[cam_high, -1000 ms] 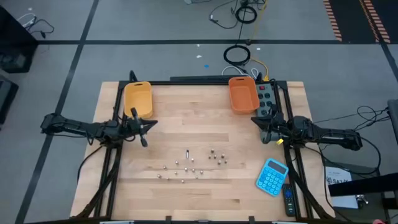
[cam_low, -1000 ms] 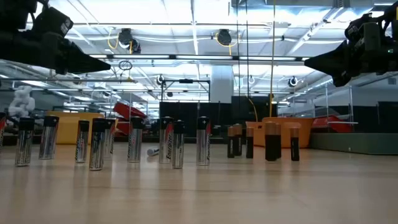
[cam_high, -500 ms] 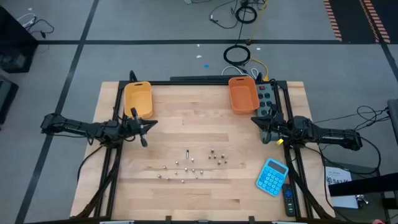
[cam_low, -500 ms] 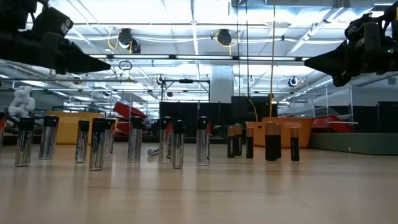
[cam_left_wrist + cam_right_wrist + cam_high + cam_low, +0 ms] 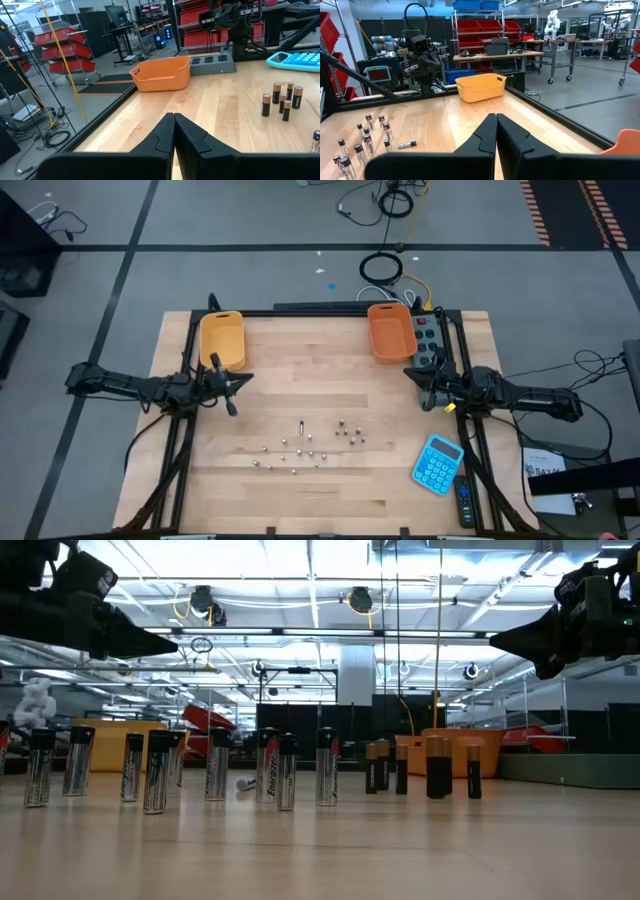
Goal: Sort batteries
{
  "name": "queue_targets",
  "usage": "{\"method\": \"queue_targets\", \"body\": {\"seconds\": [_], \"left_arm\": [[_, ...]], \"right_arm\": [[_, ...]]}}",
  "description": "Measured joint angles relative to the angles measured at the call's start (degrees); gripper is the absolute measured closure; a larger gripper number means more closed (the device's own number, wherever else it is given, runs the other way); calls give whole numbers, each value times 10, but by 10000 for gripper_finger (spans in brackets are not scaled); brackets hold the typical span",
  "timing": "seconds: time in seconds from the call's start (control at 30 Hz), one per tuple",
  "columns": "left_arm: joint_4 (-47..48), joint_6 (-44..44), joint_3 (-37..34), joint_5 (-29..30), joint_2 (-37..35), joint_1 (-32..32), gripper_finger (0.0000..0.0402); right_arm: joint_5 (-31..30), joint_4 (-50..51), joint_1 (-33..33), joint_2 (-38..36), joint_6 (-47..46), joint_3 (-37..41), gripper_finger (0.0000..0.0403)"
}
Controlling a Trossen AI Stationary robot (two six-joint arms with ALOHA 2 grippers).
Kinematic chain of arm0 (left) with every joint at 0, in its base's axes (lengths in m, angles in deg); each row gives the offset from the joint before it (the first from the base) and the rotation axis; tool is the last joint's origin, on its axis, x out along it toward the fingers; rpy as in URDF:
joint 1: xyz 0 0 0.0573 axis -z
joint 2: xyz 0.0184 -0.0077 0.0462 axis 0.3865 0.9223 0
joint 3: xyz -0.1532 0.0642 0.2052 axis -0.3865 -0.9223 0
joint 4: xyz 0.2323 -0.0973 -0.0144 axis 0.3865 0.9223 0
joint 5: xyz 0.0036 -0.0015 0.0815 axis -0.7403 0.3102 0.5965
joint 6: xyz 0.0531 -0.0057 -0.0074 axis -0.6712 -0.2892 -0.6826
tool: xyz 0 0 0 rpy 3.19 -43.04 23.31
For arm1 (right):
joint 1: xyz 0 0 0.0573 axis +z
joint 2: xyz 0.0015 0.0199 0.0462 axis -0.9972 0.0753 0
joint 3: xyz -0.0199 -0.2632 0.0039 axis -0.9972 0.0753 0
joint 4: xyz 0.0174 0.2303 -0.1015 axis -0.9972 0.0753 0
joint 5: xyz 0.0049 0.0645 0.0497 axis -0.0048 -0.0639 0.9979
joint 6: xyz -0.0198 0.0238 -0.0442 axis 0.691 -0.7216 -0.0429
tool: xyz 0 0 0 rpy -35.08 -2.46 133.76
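Note:
Several batteries (image 5: pixel 300 450) stand upright on their ends in the middle of the wooden table, toward its near edge. In the low view the silver batteries (image 5: pixel 150 768) stand at the left and the dark copper-topped batteries (image 5: pixel 435 766) at the right. One small battery (image 5: pixel 406 145) lies on its side. My left gripper (image 5: pixel 248 377) hovers shut over the table's left side, pointing level toward the right, and holds nothing (image 5: pixel 174 119). My right gripper (image 5: pixel 407 372) hovers shut over the right side, pointing level toward the left, and holds nothing (image 5: pixel 496 118). Both are well clear of the batteries.
A yellow bin (image 5: pixel 222 338) stands at the far left of the table and an orange bin (image 5: pixel 388 332) at the far right. A blue calculator (image 5: pixel 437 463) lies at the near right, and a grey power strip (image 5: pixel 212 64) lies just right of the orange bin.

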Motion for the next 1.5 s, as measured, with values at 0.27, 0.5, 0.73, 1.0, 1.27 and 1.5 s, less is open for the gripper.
{"method": "queue_targets", "body": {"seconds": [0.27,0.5,0.73,1.0,1.27,1.5], "left_arm": [[0,0,0,0,0,0,382],[0,0,0,0,0,0,382],[0,0,0,0,0,0,382],[0,0,0,0,0,0,382],[0,-80,0,4,0,0,382],[-1,-80,0,2,0,0,382]], "right_arm": [[0,0,0,0,0,0,399],[0,0,0,0,0,0,399],[0,0,0,0,0,0,399],[0,-1,0,0,-29,0,399],[-1,-3,0,0,-75,0,399],[-2,-3,0,0,-92,0,399]]}}
